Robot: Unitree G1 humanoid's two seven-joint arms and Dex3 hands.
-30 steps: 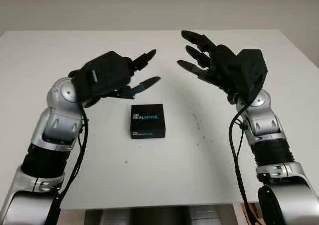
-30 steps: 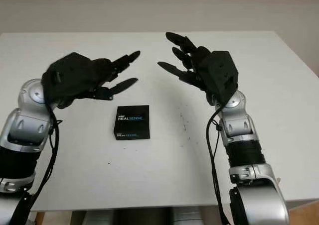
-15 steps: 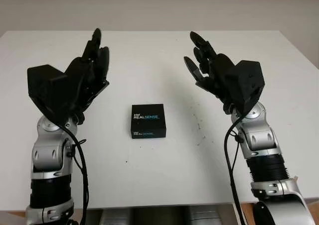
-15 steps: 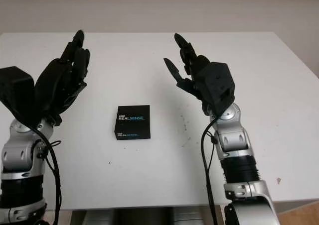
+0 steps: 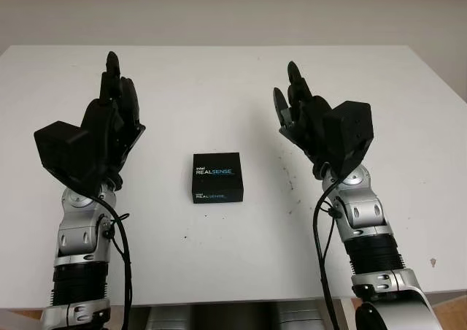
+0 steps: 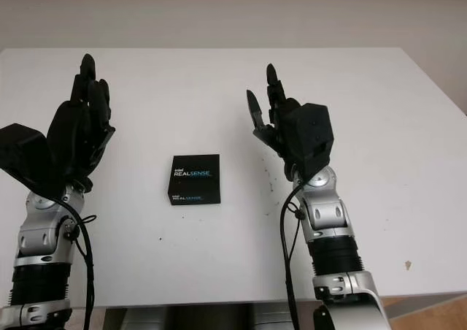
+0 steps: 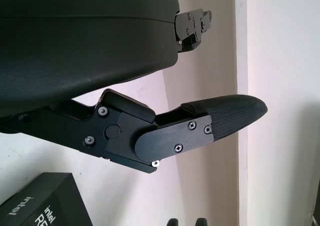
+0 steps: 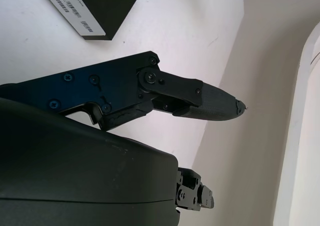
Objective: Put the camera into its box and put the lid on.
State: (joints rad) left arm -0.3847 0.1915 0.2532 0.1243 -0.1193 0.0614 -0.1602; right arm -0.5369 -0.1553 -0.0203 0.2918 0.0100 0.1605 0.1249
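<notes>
Two arms enter over the near edge of one white table (image 5: 241, 264), each carrying one black three-finger hand. The left hand (image 5: 109, 125) is raised above the table's left half, holding nothing, fingers extended and pointing toward the far edge. The right hand (image 5: 310, 122) is raised above the right half in like manner, empty and unclenched, fingers pointing away.

One box (image 5: 217, 177) is present: black, square, lid on, white and blue lettering on its top face. It lies flat on the table near the middle, between the two hands and slightly nearer the near edge than their fingertips. It is clear of both hands; neither touches it.

The left wrist view shows one corner of the box (image 7: 45, 201) on the white surface beside the left hand's extended fingers (image 7: 220, 118). The right wrist view shows a labelled side of the box (image 8: 95, 11) beside the right hand's fingers (image 8: 200, 103).

A scatter of small dark specks (image 5: 287, 180) marks the table just right of the box.
</notes>
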